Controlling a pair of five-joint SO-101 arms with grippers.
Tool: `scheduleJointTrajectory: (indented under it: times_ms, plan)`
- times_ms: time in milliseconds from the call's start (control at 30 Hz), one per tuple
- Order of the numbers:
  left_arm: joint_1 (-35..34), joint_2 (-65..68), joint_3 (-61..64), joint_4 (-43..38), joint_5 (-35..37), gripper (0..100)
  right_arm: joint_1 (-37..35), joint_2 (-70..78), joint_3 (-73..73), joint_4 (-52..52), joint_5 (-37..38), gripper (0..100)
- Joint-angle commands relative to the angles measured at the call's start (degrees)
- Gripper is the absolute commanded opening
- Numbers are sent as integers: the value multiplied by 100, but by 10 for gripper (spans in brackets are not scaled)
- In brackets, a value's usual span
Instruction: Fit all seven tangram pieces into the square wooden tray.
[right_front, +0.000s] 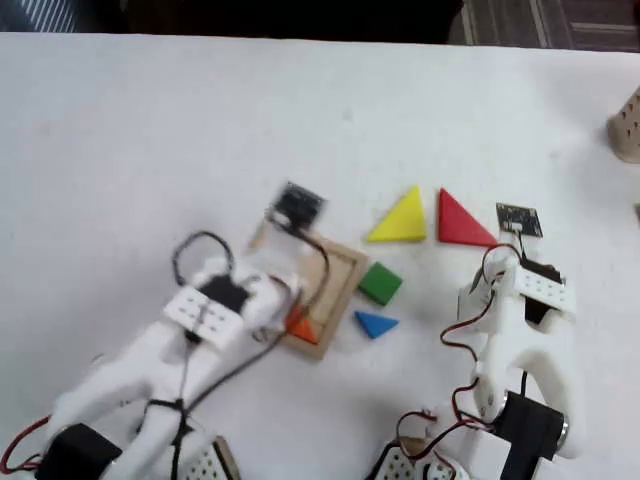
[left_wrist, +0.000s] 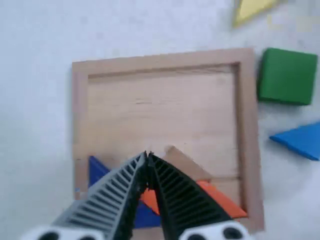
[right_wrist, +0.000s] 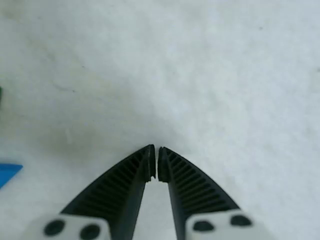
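The square wooden tray (left_wrist: 165, 59) lies under my left arm, and its far corner shows in the high view (right_front: 346, 262). Inside it, along the near wall, sit a blue piece (left_wrist: 97, 169), an orange piece (left_wrist: 222, 201) and a tan piece (left_wrist: 184, 163). My left gripper (left_wrist: 148, 156) hangs shut over these pieces with nothing in it. Outside the tray lie a green square (right_front: 380, 283), a small blue triangle (right_front: 376, 323), a yellow triangle (right_front: 400, 218) and a red triangle (right_front: 462, 222). My right gripper (right_wrist: 154, 151) is shut over bare table, right of the pieces.
The white table (right_front: 150, 150) is bare to the left and at the back. A tan perforated object (right_front: 627, 125) stands at the far right edge. The right arm (right_front: 520, 310) stands right of the small blue triangle.
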Motion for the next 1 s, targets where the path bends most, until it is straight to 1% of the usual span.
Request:
scheduleJointTrajectory:
  times_ms: [0, 133, 367, 467, 633, 700, 900, 967]
  plan:
    - [708, -242, 176, -589, 97, 23, -84, -215, -26, -13, 35, 21]
    - [857, -242, 360, -923, 123, 23, -84, -215, -26, -13, 35, 21]
    - [831, -207, 369, -914, 132, 23, -84, -215, -26, -13, 35, 21]
    - [831, 154, 193, -914, 132, 23, -84, -215, -26, -13, 35, 21]
    - [752, 1059, -413, -703, 123, 22, -84, -215, -26, -13, 35, 21]
    - [664, 1130, -563, -536, 105, 22, -84, -215, -26, -13, 35, 21]
    - [637, 1130, -554, -475, 97, 22, -84, -215, -26, -13, 35, 21]
    - [637, 1121, -563, -343, 97, 23, -84, -215, -35, -13, 35, 21]
